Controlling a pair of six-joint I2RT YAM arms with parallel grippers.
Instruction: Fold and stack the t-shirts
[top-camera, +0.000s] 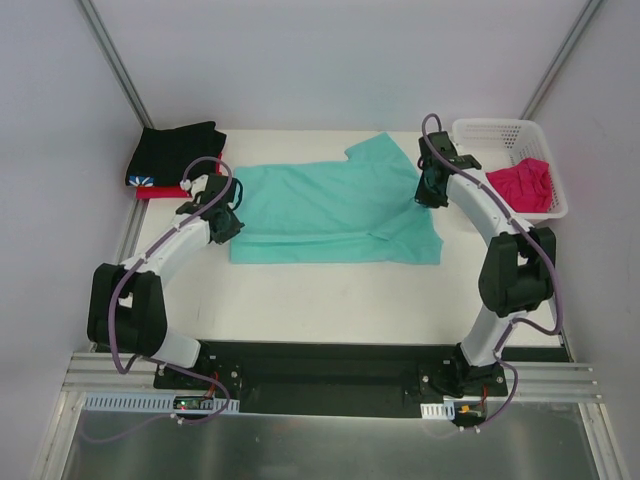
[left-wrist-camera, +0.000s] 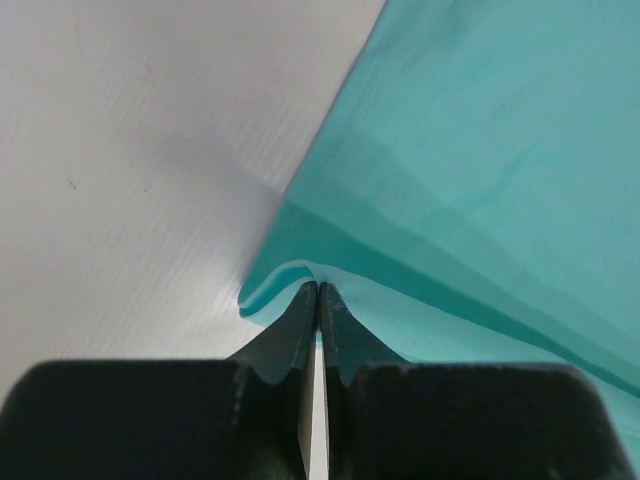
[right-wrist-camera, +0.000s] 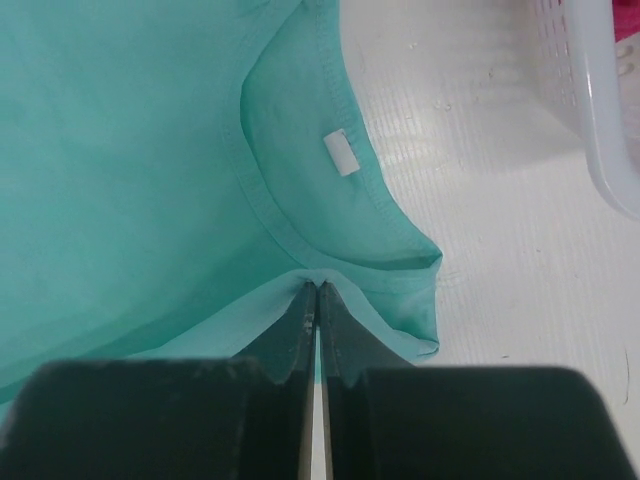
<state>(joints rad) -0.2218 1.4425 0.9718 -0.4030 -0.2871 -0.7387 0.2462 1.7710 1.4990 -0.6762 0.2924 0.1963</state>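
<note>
Teal-green t-shirt (top-camera: 330, 205) lies spread flat mid-table (top-camera: 330, 300), long axis left to right. Left gripper (left-wrist-camera: 318, 290) is closed, pinching a small fold of the shirt's left edge. Right gripper (right-wrist-camera: 317, 290) is likewise closed on cloth, just beside the collar and its white label (right-wrist-camera: 341, 152). Black t-shirt (top-camera: 175, 150) sits folded at the far-left corner, on top of the red t-shirt (top-camera: 160, 191). Magenta-pink t-shirt (top-camera: 522, 183) lies bunched in the white basket (top-camera: 500, 125) at far right.

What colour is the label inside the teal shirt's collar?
White: the small rectangular label in the teal-green cloth t-shirt, clearest in the right wrist view.
</note>
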